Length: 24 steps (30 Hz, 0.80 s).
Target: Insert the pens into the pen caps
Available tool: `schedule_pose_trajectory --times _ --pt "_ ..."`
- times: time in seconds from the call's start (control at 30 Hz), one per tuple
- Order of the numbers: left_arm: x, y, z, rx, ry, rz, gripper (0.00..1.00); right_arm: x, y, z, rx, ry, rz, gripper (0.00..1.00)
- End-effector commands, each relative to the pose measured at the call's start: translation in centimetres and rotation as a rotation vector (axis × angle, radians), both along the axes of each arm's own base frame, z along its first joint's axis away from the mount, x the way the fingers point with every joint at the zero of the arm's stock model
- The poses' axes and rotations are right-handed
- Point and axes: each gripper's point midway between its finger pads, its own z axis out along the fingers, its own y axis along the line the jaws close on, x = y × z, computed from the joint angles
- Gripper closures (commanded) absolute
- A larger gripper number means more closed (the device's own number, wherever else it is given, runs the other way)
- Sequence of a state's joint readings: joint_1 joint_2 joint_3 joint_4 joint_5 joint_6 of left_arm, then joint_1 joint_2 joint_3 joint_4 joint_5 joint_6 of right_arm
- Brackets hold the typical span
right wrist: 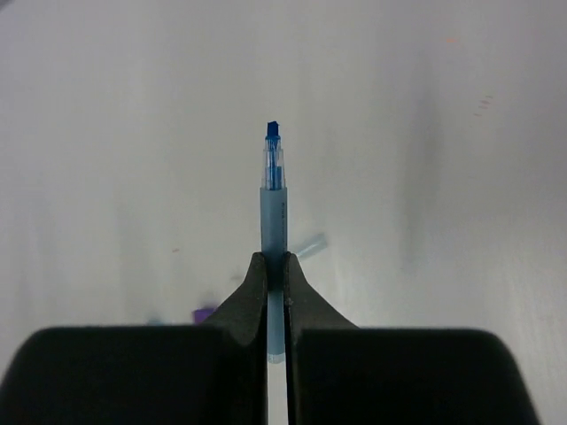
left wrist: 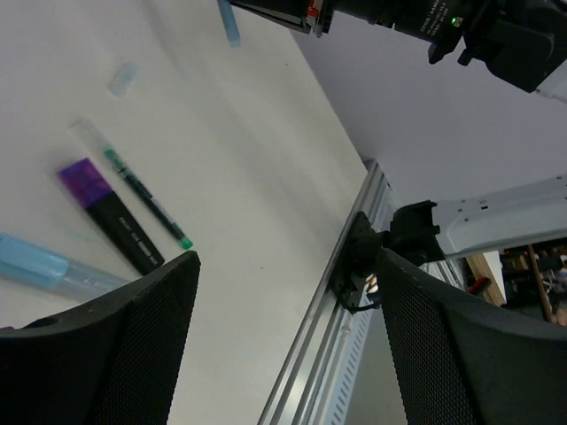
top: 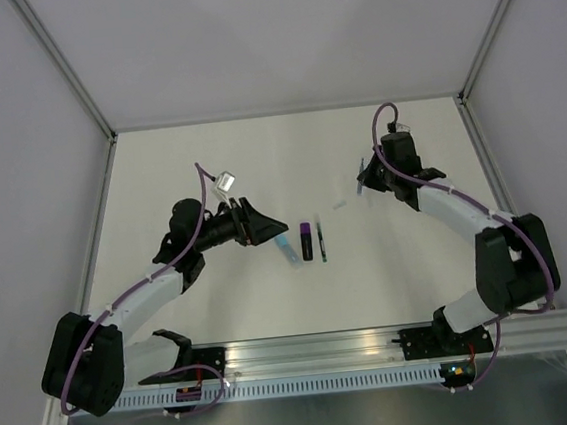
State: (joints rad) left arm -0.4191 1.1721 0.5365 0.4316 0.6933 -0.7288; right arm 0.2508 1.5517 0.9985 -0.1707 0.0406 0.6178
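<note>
Capping is judged barely begun — the bare-tipped thin blue pen (right wrist: 274, 190) is clamped in the right pincer (right wrist: 275, 266), a light-blue cap (right wrist: 310, 243) beyond it; marker (left wrist: 111, 217), highlighter (left wrist: 49, 266) and thin dark pen (left wrist: 142, 199) are left before the gaping, empty left pincer (left wrist: 285, 257).

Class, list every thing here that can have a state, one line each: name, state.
left tool, open, empty
right tool, shut on the thin blue pen
thin blue pen, gripped, tip uncapped
black marker, lying loose on table
light-blue highlighter, lying loose on table
thin dark pen, lying loose on table
light-blue cap, loose, on no pen
</note>
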Motion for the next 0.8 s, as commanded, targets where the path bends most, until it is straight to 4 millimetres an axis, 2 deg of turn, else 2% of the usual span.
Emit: schedule_pose_trajectory --times 0.0,0.03,0.1,0.13,0.2,0.23,0.27,0.3,0.37,0.43,0.77 --pt "-2.6 -1.8 3.9 -0.118 -0.138 -0.178 0.16 -1.7 6.5 7.4 0.173 -0.295 0.236 1.00" --pt "-3.3 -2.2 4.0 -0.123 -0.149 -0.211 0.16 -3.4 8.4 9.4 0.211 -0.354 0.287 1.00" --pt "-4.1 -2.7 4.9 -0.145 -0.196 -0.249 0.22 -5.5 10.4 11.0 0.292 -0.433 0.334 1.00" --pt "-4.9 -3.2 5.2 -0.154 -0.207 -0.281 0.23 -7.4 12.0 12.9 0.338 -0.485 0.385 1.00" --pt "-5.4 -3.5 5.6 -0.165 -0.229 -0.297 0.23 -9.2 13.0 14.4 0.393 -0.567 0.402 1.00" --pt "-6.0 -3.8 5.9 -0.171 -0.241 -0.315 0.23 -11.0 13.9 15.9 0.433 -0.607 0.432 1.00" --pt "-6.3 -3.9 6.1 -0.174 -0.250 -0.322 0.23 -11.7 14.4 17.0 0.456 -0.644 0.442 1.00" --pt "-6.5 -4.1 6.2 -0.175 -0.256 -0.329 0.24 -12.4 14.6 17.0 0.464 -0.652 0.450 1.00" --pt "-6.8 -4.3 6.5 -0.180 -0.265 -0.330 0.24 -14.2 15.7 18.2 0.500 -0.685 0.483 1.00" --pt "-7.0 -4.4 6.6 -0.184 -0.275 -0.326 0.23 -15.8 16.7 18.3 0.530 -0.690 0.520 1.00" --pt "-7.9 -4.0 7.7 -0.206 -0.348 -0.300 0.24 -19.4 18.5 19.2 0.626 -0.744 0.538 1.00"
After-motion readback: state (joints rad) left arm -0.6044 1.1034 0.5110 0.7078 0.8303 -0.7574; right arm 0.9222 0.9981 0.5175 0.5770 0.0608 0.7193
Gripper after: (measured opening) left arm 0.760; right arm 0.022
